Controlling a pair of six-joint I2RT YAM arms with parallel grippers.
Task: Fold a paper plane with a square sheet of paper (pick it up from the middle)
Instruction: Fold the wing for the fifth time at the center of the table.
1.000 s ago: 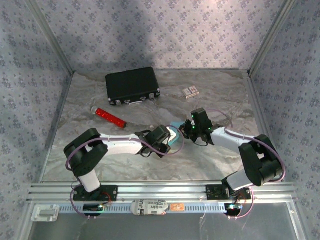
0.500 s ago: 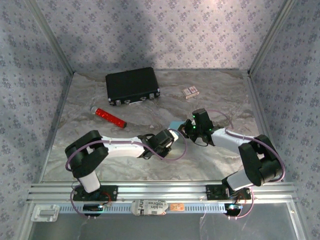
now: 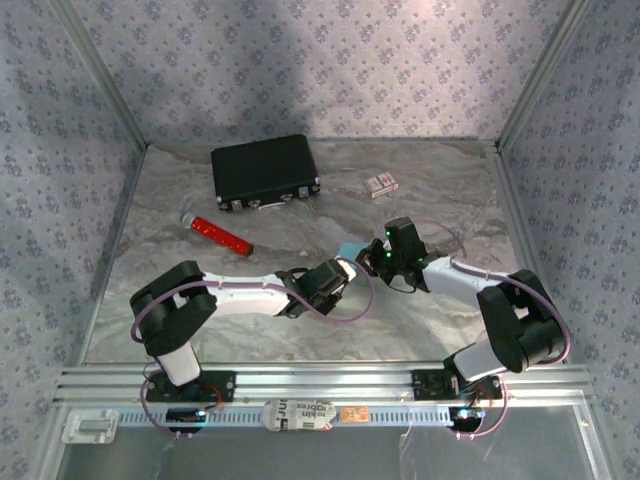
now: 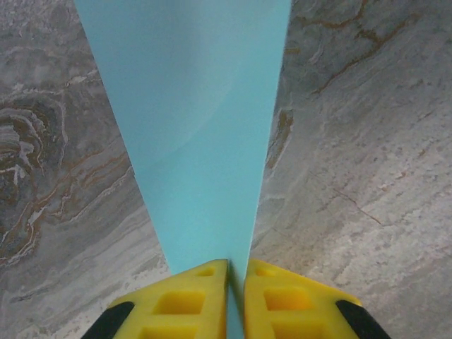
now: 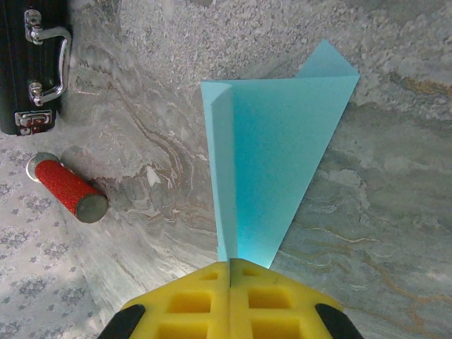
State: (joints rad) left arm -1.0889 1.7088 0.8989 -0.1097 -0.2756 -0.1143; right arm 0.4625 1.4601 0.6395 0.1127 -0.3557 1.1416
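Converging mid-counter, both arms bent inward and low | left gripper slightly open around paper | right gripper clamped on same paper | paper light blue, folded, spanning between grippers

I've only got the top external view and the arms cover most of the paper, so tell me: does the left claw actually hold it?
Observer: Not yet. The left wrist view has the left claw slightly open around the cyan paper.
Operator: And the other arm?
Observer: Its wrist view has the right claw shut on the paper's near tip.
Operator: Is the sheet flat?
Observer: No, folded: the right wrist view shows a crease along one edge and a second layer behind the far corner.
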